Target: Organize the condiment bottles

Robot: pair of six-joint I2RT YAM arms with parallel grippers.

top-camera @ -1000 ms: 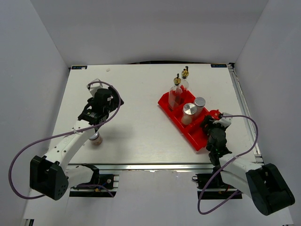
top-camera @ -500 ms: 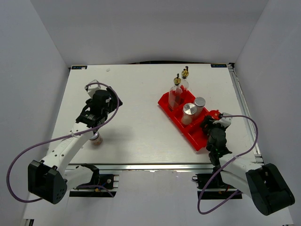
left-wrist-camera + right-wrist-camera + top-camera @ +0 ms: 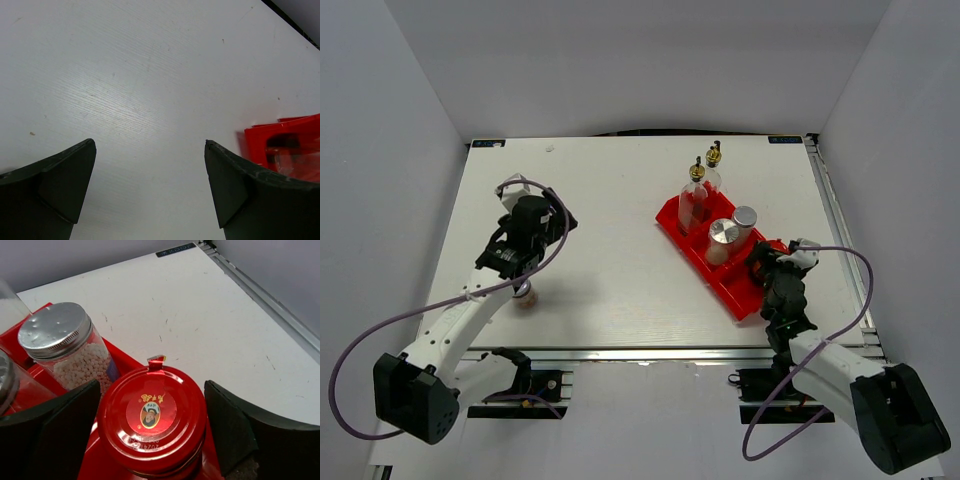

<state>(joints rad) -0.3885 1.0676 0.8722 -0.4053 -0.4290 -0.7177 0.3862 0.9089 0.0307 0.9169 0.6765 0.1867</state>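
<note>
The left gripper [image 3: 150, 144] hangs with its jaws spread wide over the bare white table [image 3: 140, 70]. Beneath that arm a lone shaker [image 3: 524, 297] stands on the tabletop, partly hidden. To the right, the red bin [image 3: 670, 218] holds two glass bottles [image 3: 694, 200] at its far end and two silver-lidded shakers [image 3: 723, 240] mid-way. In its nearest compartment the right gripper [image 3: 151, 390] flanks the red-lidded jar [image 3: 151, 425], fingers close beside the lid, but they do not press it.

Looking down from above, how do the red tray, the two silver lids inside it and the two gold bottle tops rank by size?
1. Red tray
2. Nearer silver lid, though it may just stand taller
3. Farther silver lid
4. Nearer gold top and farther gold top: alike, unranked
</note>
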